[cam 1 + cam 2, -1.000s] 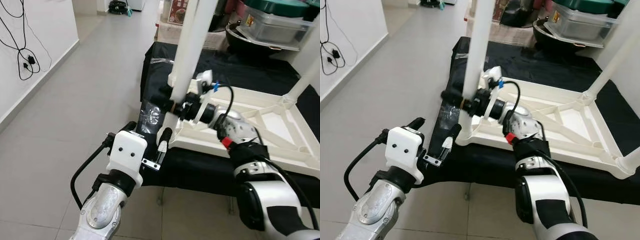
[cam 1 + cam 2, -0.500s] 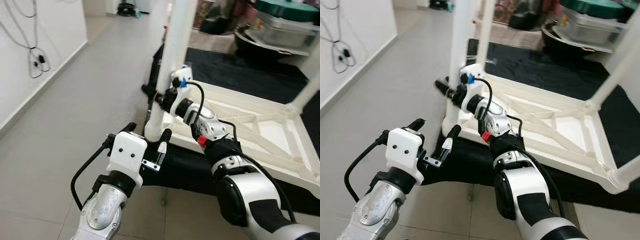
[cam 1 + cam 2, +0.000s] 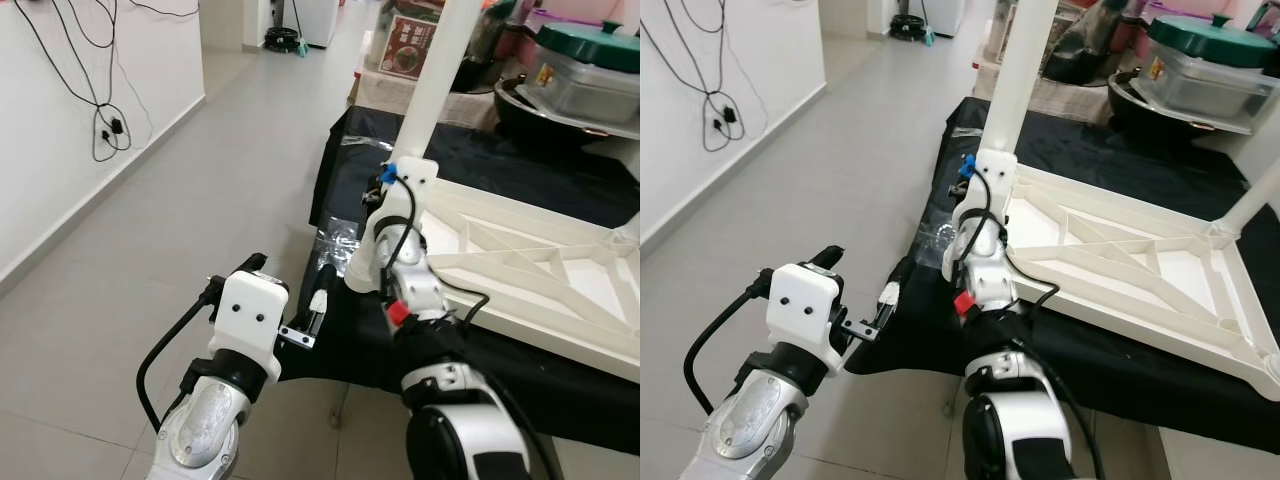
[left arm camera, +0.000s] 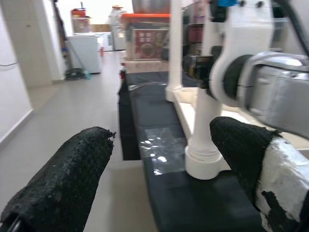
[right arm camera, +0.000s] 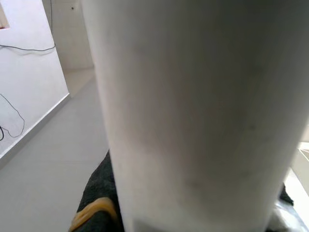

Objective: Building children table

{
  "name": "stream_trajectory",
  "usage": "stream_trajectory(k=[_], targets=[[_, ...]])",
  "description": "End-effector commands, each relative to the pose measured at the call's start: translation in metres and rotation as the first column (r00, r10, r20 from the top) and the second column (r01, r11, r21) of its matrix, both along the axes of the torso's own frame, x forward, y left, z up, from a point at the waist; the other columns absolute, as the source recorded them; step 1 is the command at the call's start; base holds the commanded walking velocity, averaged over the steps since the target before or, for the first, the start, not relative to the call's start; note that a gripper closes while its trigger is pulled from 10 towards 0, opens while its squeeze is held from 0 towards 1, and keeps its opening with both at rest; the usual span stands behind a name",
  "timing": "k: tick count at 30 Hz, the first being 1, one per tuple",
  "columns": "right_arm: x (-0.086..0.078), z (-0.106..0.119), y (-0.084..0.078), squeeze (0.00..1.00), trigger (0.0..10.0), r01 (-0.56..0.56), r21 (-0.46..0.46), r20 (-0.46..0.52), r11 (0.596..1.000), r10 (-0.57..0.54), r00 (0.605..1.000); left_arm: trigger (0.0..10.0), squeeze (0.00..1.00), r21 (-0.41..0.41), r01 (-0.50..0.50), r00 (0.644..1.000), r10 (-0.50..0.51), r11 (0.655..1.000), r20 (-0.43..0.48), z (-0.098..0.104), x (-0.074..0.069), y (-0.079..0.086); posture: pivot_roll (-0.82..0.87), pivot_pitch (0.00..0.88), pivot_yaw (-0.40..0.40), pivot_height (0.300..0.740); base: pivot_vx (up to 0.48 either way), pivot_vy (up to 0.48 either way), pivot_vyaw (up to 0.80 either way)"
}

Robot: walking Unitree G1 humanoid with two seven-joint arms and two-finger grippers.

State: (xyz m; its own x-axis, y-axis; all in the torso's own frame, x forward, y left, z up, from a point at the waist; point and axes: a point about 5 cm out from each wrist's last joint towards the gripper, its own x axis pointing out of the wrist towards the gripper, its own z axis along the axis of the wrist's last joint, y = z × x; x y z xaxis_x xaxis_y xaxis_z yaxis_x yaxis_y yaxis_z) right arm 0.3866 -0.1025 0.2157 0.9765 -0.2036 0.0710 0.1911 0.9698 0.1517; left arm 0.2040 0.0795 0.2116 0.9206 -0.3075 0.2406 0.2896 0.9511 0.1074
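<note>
The white children's table [image 3: 1180, 275] lies upside down on a surface covered in black cloth [image 3: 345, 330]. A white table leg [image 3: 1015, 80] stands upright at its near left corner. My right gripper [image 3: 385, 195] reaches straight ahead and is shut on this leg low down; in the right wrist view the leg [image 5: 193, 121] sits very close, with a black finger [image 5: 99, 193] beside it. My left gripper [image 3: 285, 285] hovers open at the cloth's near left edge, short of the leg's base [image 4: 203, 145], with nothing between its fingers [image 4: 63, 183].
Another white leg [image 3: 1250, 200] rises at the table's far right corner. Crinkled clear plastic [image 3: 335, 245] lies on the cloth by the leg. Boxes and a lidded pot [image 3: 585, 60] crowd the back. Grey tiled floor [image 3: 150, 220] and a wall with hanging cables [image 3: 105, 130] lie left.
The whole view has shifted, so the camera moved. My right forearm now points straight ahead rather than in from the right, still on the leg. The left gripper stays open.
</note>
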Motion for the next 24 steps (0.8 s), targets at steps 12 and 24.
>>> stream_trajectory(k=[12,24], targets=[[0.012,0.021,-0.011,0.00,10.0,-0.299,-0.041,0.184,0.954,0.301,0.936,10.0,0.00,0.000,0.020,1.000,-0.020,1.000,-0.017,-0.004,0.000,-0.005,0.13,0.078,-0.133,0.740,0.000,0.000,0.00],[-0.006,0.027,-0.002,0.00,10.0,-0.977,-0.056,0.108,0.207,0.974,0.200,10.0,0.00,-0.005,0.026,1.000,-0.026,1.000,-0.006,-0.001,0.001,-0.006,0.14,0.083,-0.137,0.740,0.000,0.000,0.00]])
